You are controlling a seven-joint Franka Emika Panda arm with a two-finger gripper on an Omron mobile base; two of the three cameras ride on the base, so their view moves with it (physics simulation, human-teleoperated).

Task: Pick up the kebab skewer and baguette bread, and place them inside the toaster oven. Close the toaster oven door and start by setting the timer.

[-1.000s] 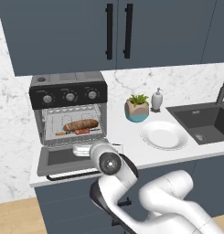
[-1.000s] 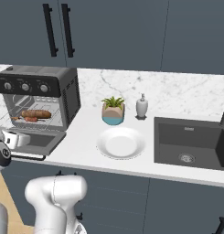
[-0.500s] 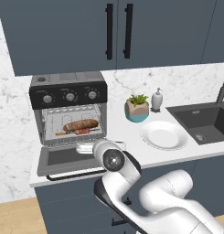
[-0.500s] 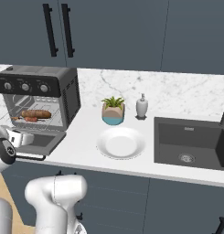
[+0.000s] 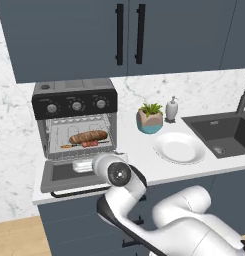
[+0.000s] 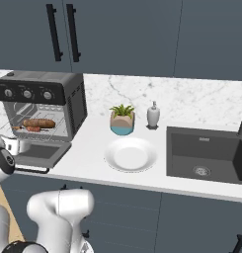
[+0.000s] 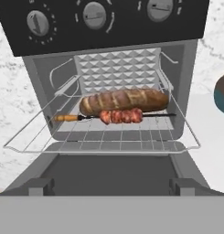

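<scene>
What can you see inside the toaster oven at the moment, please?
On the wire rack inside the toaster oven lie the baguette bread and, just in front of it, the kebab skewer. The loaf covers part of the back wall.

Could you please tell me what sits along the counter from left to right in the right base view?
toaster oven → potted plant → soap dispenser → sink
</scene>
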